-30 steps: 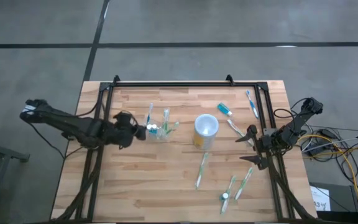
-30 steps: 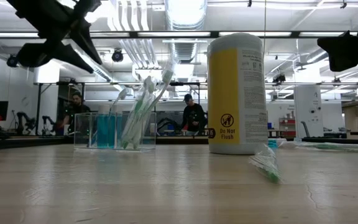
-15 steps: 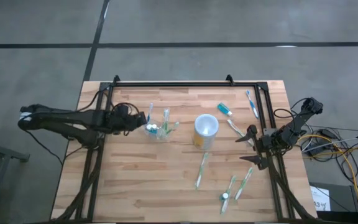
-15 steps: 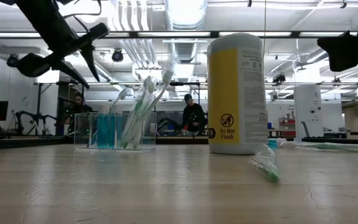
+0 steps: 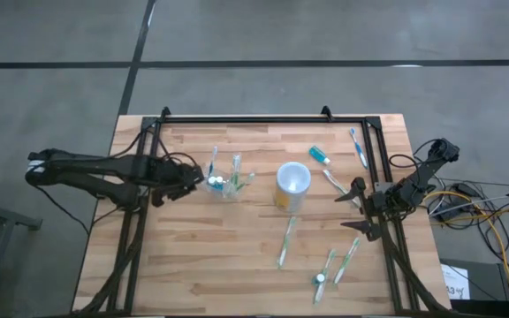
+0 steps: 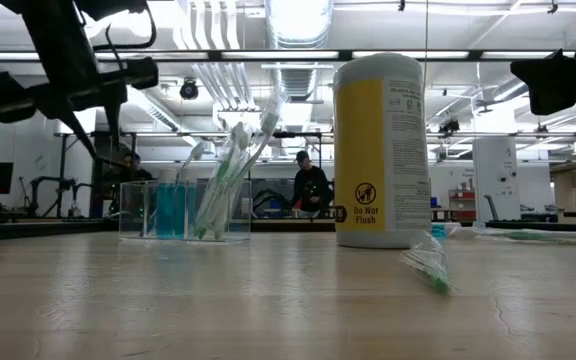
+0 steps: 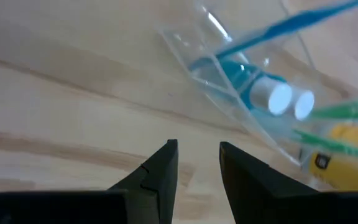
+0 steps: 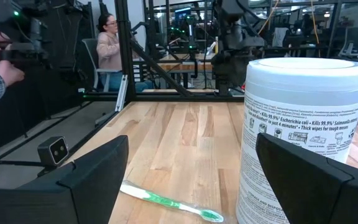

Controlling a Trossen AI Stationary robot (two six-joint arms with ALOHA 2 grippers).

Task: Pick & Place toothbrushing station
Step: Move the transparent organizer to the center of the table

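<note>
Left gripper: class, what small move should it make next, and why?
Probably ease forward toward the clear holder. The left gripper sits just short of it, fingers apart with nothing between them; the right gripper waits open at the table's right edge.

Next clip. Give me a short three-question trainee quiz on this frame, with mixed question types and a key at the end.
1. True or false: the left gripper is closed on the clear toothbrush holder.
2. Multiple choice: what stands directly to the right of the clear holder in the high view? A) a yellow wipes canister B) a red mug C) a soap bottle
3. Fill in: the right gripper waits near the table's ____ edge with its fingers ____.

Key
1. False. It sits just beside the holder with a gap between its fingers and nothing in them.
2. A
3. right; open
</note>
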